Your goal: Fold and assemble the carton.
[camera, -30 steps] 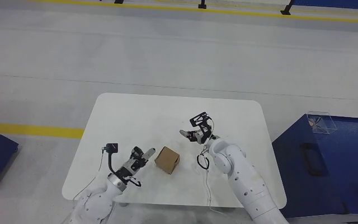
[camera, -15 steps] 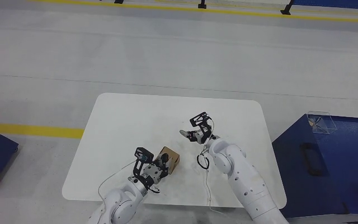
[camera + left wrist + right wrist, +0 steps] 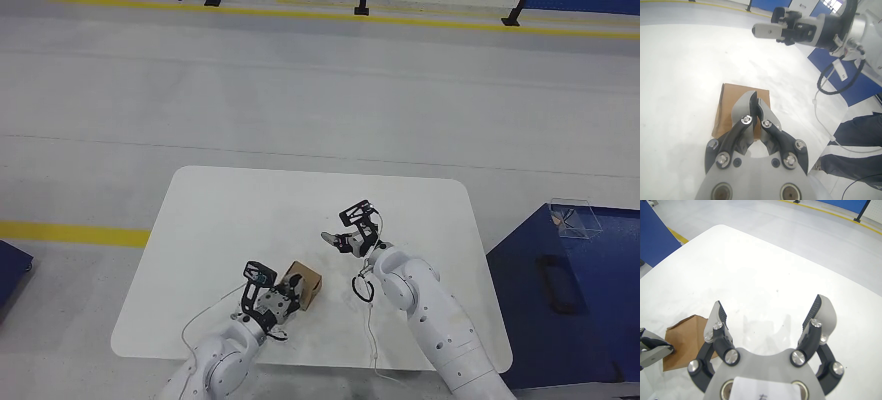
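A small brown carton point(image 3: 305, 281) stands closed on the white table point(image 3: 240, 210), near its front middle. My left gripper point(image 3: 290, 293) is shut, its fingertips pressed on the carton's point(image 3: 743, 103) top face; in the left wrist view the closed pads point(image 3: 753, 103) lie flat over the cardboard. My right gripper point(image 3: 340, 239) hovers open above bare table, behind and to the right of the carton. Its wide-spread fingers point(image 3: 720, 313) hold nothing, and the carton point(image 3: 686, 340) lies off to one side with the left fingertip point(image 3: 658, 349) touching it.
A blue cabinet point(image 3: 575, 300) with a clear plastic bin point(image 3: 572, 215) stands right of the table. A white cable point(image 3: 821, 121) hangs from the right arm. A person's dark trouser legs point(image 3: 857, 130) show past the table edge. Bare tabletop spreads behind and left of the carton.
My left arm swung in from the left and set its shut gripper on the carton's top. The right arm has stayed still.
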